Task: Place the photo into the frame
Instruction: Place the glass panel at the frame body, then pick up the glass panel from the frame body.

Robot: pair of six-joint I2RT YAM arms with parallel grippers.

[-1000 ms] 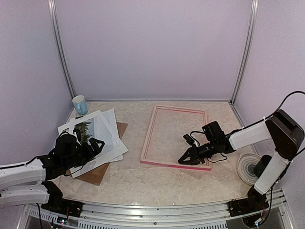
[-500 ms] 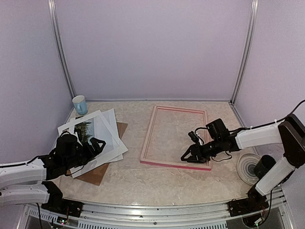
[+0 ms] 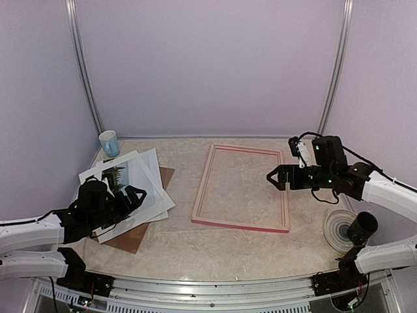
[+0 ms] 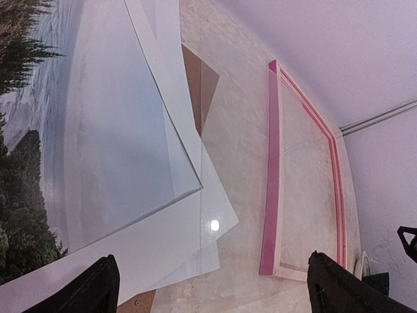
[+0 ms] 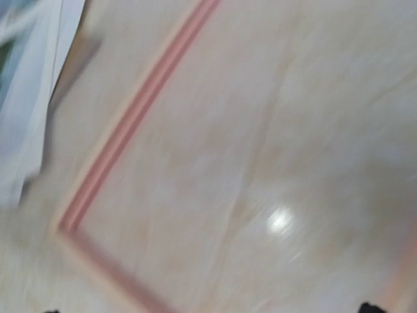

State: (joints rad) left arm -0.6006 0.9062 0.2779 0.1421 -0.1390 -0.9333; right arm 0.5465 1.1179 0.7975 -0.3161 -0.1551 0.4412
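**Two grippers spread wide, photo and frame lying apart**

Both arms reach out over the table (image 3: 215, 257). The left gripper (image 3: 128, 201) has its jaws spread wide and hangs low over the near edge of a pile of sheets on the left side. In the left wrist view its two dark fingertips (image 4: 98, 290) sit far apart, with white paper under the gap between them. Whether they touch the paper cannot be told.

The photo (image 3: 116, 177) lies flat in that pile, showing dark green trees and pale water. A clear pane (image 4: 124, 130) lies over part of it, white sheets (image 3: 156, 171) fan out around it, and a brown backing board (image 3: 139, 236) pokes out beneath them.

The frame (image 3: 240, 225) lies flat near the middle of the table, well apart from the pile. Its near rail is bright pink, its other rails are paler, and the table top shows through its opening.

The right gripper (image 3: 274, 179) is raised above the frame's right rail with its jaws parted and nothing between them. (The right wrist view is badly blurred, though the fingertips show at opposite bottom corners.)

A white and blue cup (image 3: 109, 143) stands at the back left corner. A round pale disc (image 3: 337, 229) lies on the table on the right, beside the right arm.
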